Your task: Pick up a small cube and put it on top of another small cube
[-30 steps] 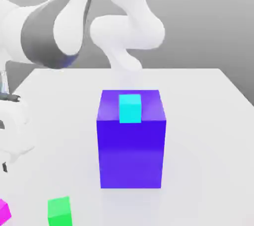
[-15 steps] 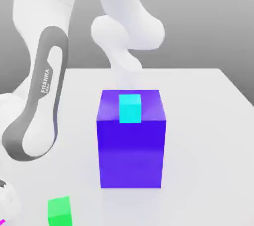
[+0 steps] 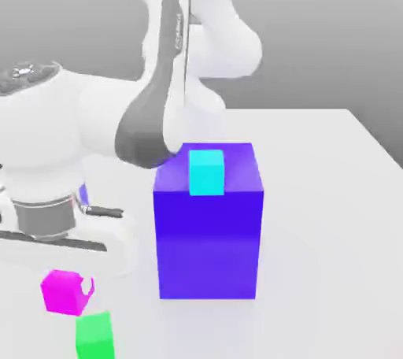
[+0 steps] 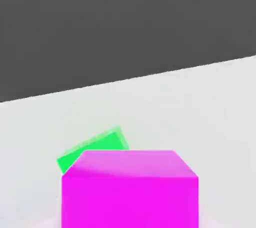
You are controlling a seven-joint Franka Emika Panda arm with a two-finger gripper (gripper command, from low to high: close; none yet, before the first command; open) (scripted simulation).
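1. The pink cube is in the lower left of the exterior view, lifted off the white table. It hangs just under the robot's hand, a little above the green cube. In the hand view the pink cube sits very near the camera, with the green cube partly hidden behind it.

2. I cannot tell how far the pincer is open, because its fingers are not visible. As the pink cube is in the air under the hand, I judge that it is being held.

3. The step in hand seems to be the carrying of the pink cube toward another small cube. The green cube is the nearest one. The cyan cube stands on the top front edge of the tall blue block, in the middle of the frame.

4. To do it well, the pink cube should stay level, come straight over the chosen cube, and go down slowly so that the faces meet flat.

5. The green cube is close to the bottom border of the exterior view, and the blue block rises just to its right. The hand should not swing sideways into the block. The right part of the table has open room.
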